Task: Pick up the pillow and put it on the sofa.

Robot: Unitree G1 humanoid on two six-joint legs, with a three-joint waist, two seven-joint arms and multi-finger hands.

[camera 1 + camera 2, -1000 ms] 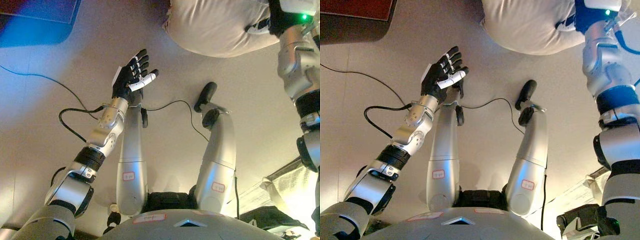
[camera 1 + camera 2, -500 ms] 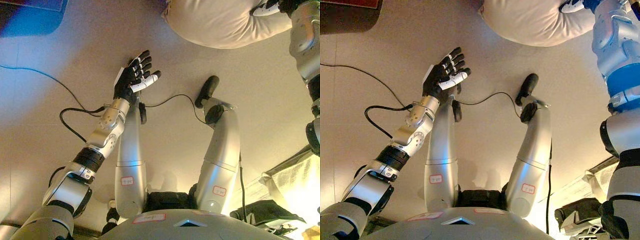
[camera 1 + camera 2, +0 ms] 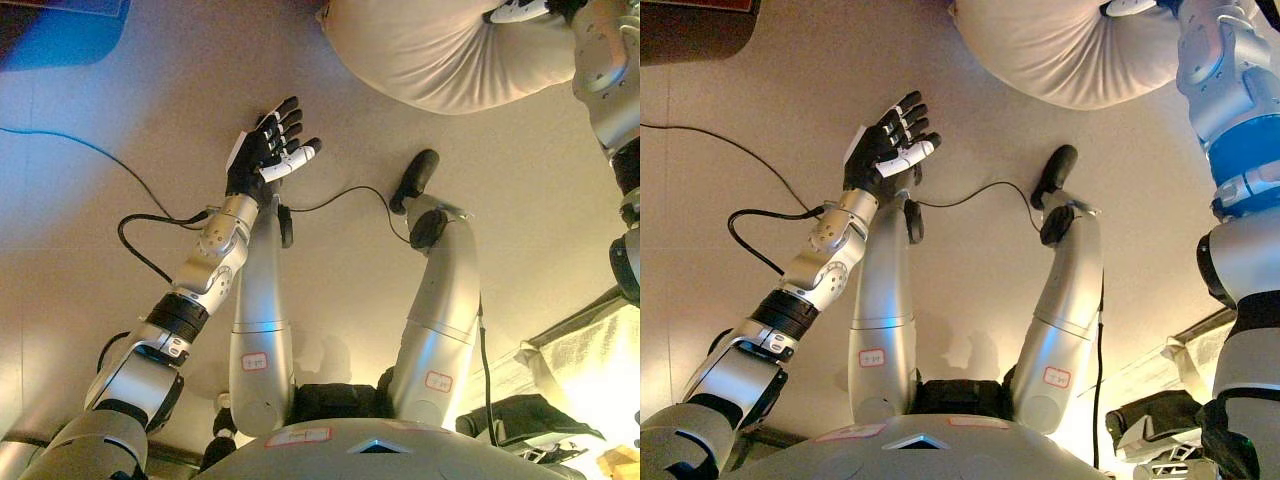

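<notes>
Pillow, beige, is at the top of view resting on the floor. Right hand is pressed against its upper right edge; fingers are closing. Left hand hovers apart below-left, fingers extended and released, holding nothing.

Bare floor around open left robot hand, pillow ahead blocking upper right
</notes>
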